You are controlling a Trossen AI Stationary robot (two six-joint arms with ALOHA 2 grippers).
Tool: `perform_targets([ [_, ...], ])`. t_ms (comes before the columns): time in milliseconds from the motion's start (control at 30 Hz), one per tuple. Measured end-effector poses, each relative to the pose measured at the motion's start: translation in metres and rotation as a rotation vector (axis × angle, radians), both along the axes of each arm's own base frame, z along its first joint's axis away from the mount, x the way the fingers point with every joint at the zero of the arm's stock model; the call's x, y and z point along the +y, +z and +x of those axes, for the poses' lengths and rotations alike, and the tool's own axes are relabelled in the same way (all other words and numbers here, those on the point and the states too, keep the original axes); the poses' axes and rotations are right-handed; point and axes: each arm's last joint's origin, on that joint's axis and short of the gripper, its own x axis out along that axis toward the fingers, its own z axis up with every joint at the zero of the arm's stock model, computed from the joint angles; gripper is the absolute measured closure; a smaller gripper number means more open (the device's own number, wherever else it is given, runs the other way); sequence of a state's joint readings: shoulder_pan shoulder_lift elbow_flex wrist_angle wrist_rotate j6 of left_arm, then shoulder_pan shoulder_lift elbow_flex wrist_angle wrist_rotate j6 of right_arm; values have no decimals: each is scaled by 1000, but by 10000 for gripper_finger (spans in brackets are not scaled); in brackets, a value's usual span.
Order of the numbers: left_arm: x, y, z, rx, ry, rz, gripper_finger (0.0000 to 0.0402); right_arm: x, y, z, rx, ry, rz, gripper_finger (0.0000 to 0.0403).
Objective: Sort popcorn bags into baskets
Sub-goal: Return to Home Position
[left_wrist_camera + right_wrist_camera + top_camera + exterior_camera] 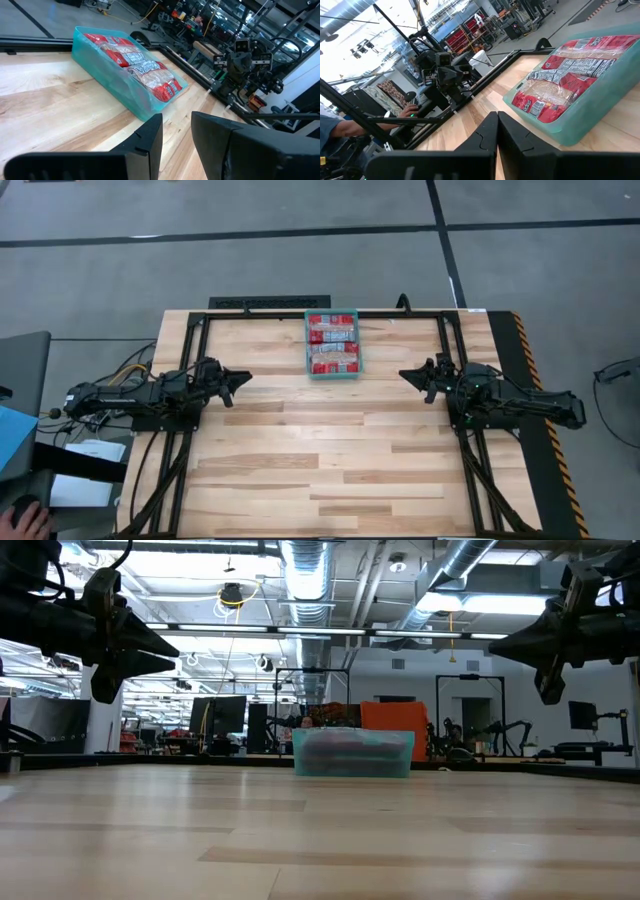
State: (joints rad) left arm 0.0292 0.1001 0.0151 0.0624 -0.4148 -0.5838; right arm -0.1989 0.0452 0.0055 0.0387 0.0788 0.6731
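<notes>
The teal-green basket (308, 346) stands on the table at the far middle, and it also shows in the low view (352, 754). Several red popcorn bags (332, 343) lie flat inside it, stacked, showing clear windows and silvery-white print (142, 65) (570, 75). No bag lies on the bare table. My left gripper (246, 377) hovers above the table to the basket's left, open and empty (177, 132). My right gripper (403, 374) hovers to the basket's right, shut and empty (497, 127). Both point toward the table's middle, raised well above the wood (175, 650) (492, 650).
A black metal frame (300, 313) runs along the table's far edge and both sides. Bare wood (320, 450) stretches from the basket to the near edge. A person's hand (25, 520) shows off the table at the near left, and a person (335, 127) sits beyond the left arm.
</notes>
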Motion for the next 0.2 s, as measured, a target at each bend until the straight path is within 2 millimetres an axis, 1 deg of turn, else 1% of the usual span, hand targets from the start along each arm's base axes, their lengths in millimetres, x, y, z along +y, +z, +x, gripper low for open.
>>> perform_targets([
  [200, 0, 0, 0, 0, 0, 0, 311, 0, 0, 0, 0, 0, 0, 375],
])
